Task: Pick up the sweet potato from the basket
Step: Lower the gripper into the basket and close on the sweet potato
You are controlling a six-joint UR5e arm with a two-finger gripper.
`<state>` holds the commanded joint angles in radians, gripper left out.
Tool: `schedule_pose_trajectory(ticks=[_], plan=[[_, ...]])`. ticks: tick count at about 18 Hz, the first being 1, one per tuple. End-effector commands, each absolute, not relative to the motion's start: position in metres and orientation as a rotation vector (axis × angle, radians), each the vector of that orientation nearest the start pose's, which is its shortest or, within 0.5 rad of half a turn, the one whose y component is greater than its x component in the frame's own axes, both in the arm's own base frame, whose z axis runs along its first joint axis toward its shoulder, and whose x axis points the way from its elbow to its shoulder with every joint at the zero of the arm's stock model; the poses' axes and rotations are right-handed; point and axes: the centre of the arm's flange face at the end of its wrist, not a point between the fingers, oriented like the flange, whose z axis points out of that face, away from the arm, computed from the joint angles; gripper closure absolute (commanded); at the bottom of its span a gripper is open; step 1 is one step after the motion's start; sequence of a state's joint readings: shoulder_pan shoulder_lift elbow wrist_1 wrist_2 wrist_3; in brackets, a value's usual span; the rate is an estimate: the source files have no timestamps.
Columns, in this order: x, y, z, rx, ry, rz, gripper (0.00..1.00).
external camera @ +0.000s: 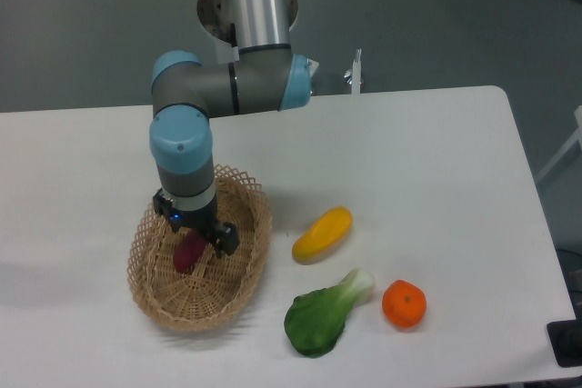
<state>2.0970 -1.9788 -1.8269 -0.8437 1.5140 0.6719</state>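
The sweet potato (pixel 188 253) lies inside the basket (pixel 155 295), towards its left-middle, and only its lower end shows because the gripper (pixel 194 232) hangs directly over it. The fingers look spread to either side of the potato, with the tips apart and not yet pressing on it. To do this step well, the claw should straddle the potato across its narrow width near the middle, not near a tapered end, and go low enough to catch the widest part without pushing into the woven base. The skin looks smooth, so a firm, centred squeeze seems wise, then a straight lift clear of the looped rim. The yellow squash (pixel 322 234), leafy green (pixel 320 316) and orange (pixel 404 304) sit well apart on the table (pixel 436 161).
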Motion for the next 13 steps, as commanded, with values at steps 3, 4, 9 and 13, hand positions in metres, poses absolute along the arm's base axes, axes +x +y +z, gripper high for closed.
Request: schedule_pose_trajectory(ticks=[3,4,9,13], plan=[[-0.1618,0.5751,0.2122,-3.057,0.237,-0.030,0.00],[-0.1619,0.5752,0.2113,-3.058,0.235,-0.032,0.00],[-0.1630,0.5769,0.2097,-3.045,0.237,-0.015,0.00],[-0.1635,0.5794,0.2069,-3.036,0.239,-0.004,0.00]])
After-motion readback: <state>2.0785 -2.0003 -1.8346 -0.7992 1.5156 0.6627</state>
